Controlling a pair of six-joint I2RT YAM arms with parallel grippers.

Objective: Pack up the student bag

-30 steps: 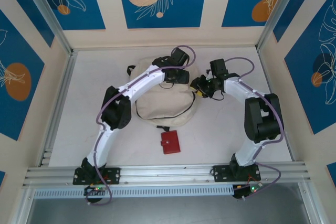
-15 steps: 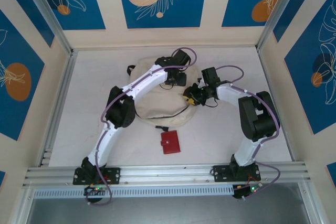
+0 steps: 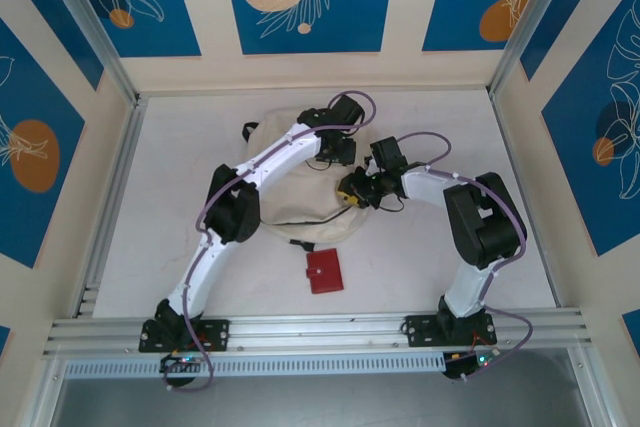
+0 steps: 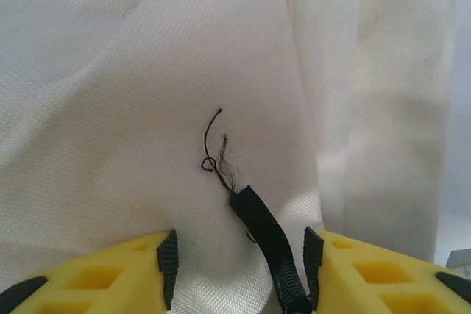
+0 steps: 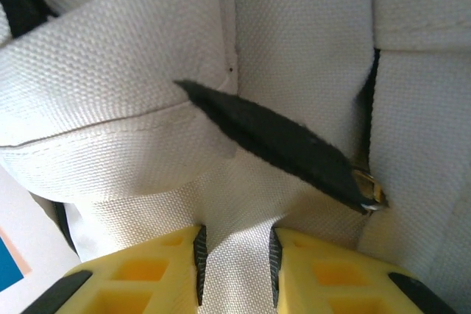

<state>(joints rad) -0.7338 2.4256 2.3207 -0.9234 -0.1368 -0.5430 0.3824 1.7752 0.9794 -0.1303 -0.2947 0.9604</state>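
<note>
Left wrist view showed the left gripper (image 4: 241, 262) with its yellow fingers well apart, not clamped on anything, hanging close above the cream cloth of the student bag (image 4: 132, 86). A black strap end (image 4: 261, 222) lay in the gap, close against the right-hand pad in that picture and clear of the other pad, and its frayed threads (image 4: 217, 152) curled on the cloth just ahead of the fingertips. In the right wrist view the right gripper (image 5: 235, 255) had only a narrow gap between its pads, with a ridge of the bag's cream cloth in that gap; whether the pads were pinching the cloth or just standing over it could not be told. Just ahead of those fingertips a black pull tab (image 5: 280, 141) lay slantwise across the folds, its metal end (image 5: 370, 193) to the right. From the top external view both grippers were down over the far right part of the bag, near each other, the bag lying under and around them on the white table (image 3: 180, 177). A red wallet (image 3: 323, 270) lay on the table apart from both grippers, beyond the bag's near edge.
</note>
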